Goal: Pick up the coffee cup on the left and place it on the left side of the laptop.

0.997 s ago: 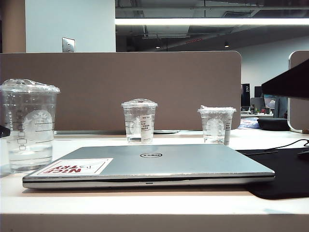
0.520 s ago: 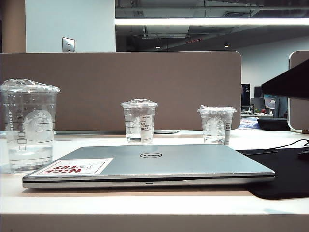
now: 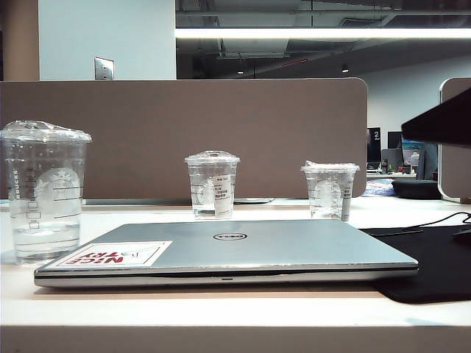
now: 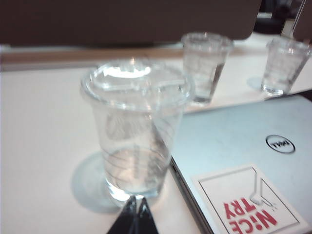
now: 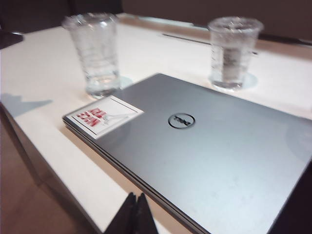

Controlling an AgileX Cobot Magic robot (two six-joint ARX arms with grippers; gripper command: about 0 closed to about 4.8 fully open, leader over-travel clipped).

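Cup (image 3: 44, 193) upright at left of exterior frame, on table (image 3: 221, 309) just beside laptop (image 3: 235, 250). Left gripper (image 4: 135, 207), fingers pressed together and empty, raised above the table, back from the cup. Right gripper (image 5: 135, 207), likewise closed, over laptop's edge.

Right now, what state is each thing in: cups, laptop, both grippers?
coffee cup: upright, lidded, standing left of the laptop, unheld
laptop: closed, flat
labelled cup: upright, lidded
short cup: upright, crinkled lid on
left gripper: shut, empty, near the coffee cup
right gripper: shut, empty, above the laptop's edge
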